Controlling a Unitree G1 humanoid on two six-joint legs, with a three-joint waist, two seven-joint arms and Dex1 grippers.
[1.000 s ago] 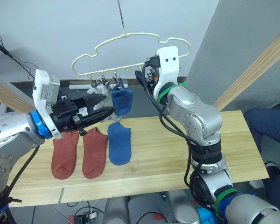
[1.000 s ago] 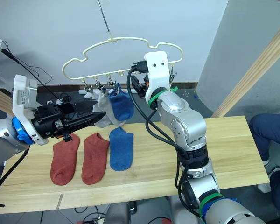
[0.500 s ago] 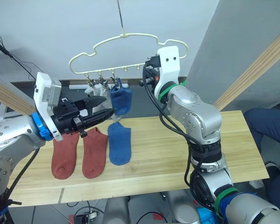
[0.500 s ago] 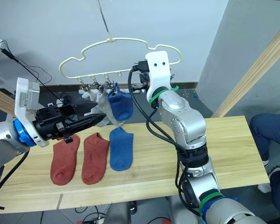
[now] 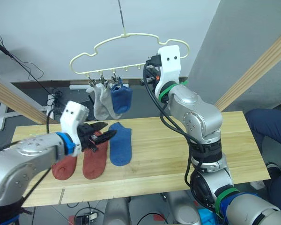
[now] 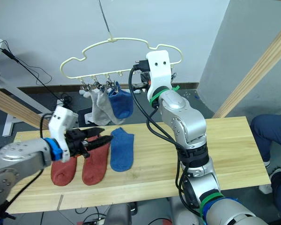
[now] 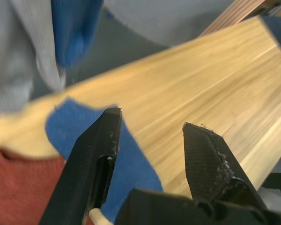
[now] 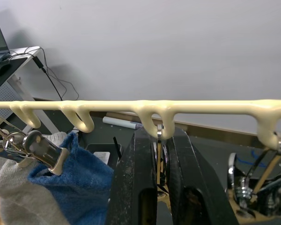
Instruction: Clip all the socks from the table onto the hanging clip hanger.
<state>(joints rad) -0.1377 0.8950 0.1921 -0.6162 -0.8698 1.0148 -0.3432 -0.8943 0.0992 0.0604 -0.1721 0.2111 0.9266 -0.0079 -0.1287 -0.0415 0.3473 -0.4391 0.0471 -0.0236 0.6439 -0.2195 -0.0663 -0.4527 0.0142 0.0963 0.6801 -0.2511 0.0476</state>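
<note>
Nearest the camera, three socks lie flat on the tabletop (image 5: 187, 154), side by side near its left end: two rust-red socks (image 5: 96, 151) and, to their right, one blue sock (image 5: 120, 144). The left gripper (image 5: 104, 131) hovers low over them, above the top of the inner red sock and just beside the blue one. Its jaws stand apart with nothing between them; the left wrist view shows the two black fingers (image 7: 94, 164) spread over the blue sock and bare wood.

Farther back, above the tabletop's rear edge, the clip hanger (image 5: 126, 49) hangs from its thin hook. Three socks dangle from clips at its left part: two light grey socks (image 5: 102, 102) and one blue hanging sock (image 5: 122, 99), bunched close together and touching.

The right gripper (image 8: 157, 161) is raised at the hanger's lower bar, just to the right of the hung socks. Its jaws are nearly closed around a thin metal clip (image 8: 158, 145) hanging from the bar.
</note>
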